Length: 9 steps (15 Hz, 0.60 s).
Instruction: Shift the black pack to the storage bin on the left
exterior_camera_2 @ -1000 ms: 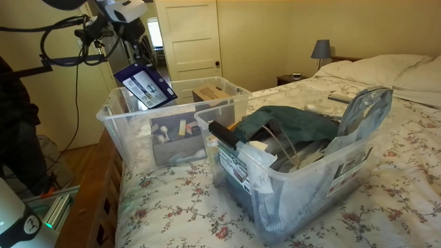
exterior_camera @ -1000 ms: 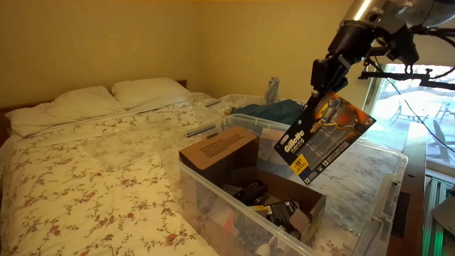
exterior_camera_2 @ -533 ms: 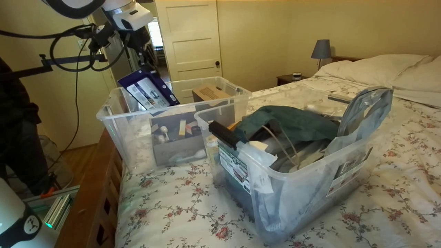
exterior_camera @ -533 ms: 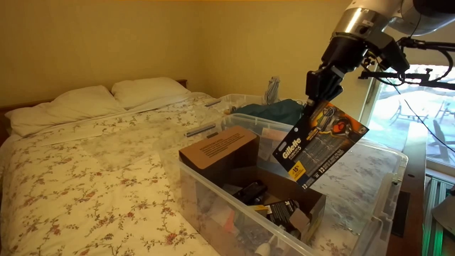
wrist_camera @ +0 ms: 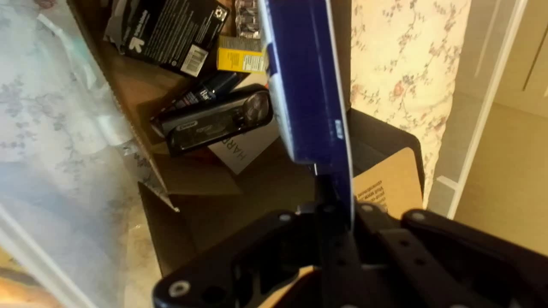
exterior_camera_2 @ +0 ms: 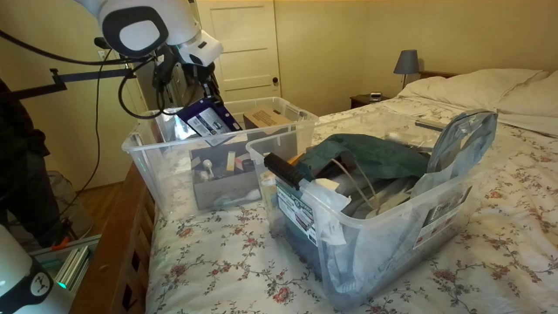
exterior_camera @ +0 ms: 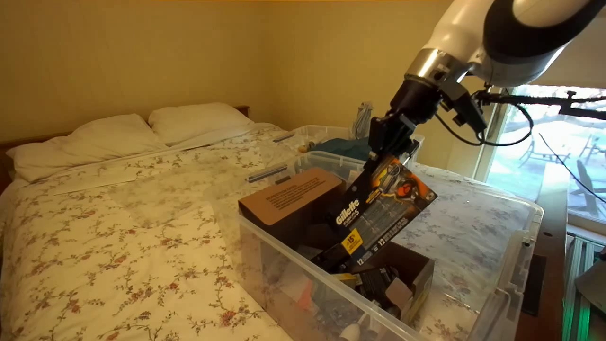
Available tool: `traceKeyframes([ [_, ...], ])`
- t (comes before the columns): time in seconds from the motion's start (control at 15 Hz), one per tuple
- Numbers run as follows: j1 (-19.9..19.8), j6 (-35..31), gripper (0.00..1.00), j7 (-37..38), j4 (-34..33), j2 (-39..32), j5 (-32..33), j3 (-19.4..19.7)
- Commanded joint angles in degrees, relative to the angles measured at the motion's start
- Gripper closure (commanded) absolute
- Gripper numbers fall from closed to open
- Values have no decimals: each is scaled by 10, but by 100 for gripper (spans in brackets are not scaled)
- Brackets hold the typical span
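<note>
The black pack [exterior_camera: 386, 213], a flat Gillette razor pack, hangs tilted from my gripper [exterior_camera: 378, 154]. Its dark blue back with a white label shows in an exterior view [exterior_camera_2: 209, 122], and its blue side shows in the wrist view [wrist_camera: 308, 85]. My gripper is shut on one edge of the pack; the fingertips are partly hidden in dark shade. The pack is over a clear storage bin [exterior_camera_2: 146, 174] holding an open cardboard box [exterior_camera: 293, 194]. Its lower corner appears above the box opening; the exact height is hard to tell.
Inside the box lie a black carton [wrist_camera: 171, 34], a yellow carton [wrist_camera: 242, 55] and a dark case [wrist_camera: 214, 119]. A second clear bin [exterior_camera_2: 362, 257], holding green cloth and bags, stands close beside. Both bins stand on a floral bed. A wooden bed rail [exterior_camera_2: 113, 244] runs alongside.
My gripper has carried the pack down and further over the cardboard box, leftward in an exterior view and rightward in another. The bins and their contents have not moved.
</note>
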State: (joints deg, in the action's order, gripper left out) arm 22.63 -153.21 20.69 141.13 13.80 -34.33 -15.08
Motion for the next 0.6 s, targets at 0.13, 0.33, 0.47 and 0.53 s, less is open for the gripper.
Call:
traceKeyframes([
  [0.13,13,46,100,-179,-123,-139,-168,0],
  [0.33,-10,120,100,-210,-158,-177,-173,-10],
  [0.47,-17,144,73,-208,-174,-197,-156,-13],
  [0.53,-21,154,72,-211,-180,-202,-157,-13],
])
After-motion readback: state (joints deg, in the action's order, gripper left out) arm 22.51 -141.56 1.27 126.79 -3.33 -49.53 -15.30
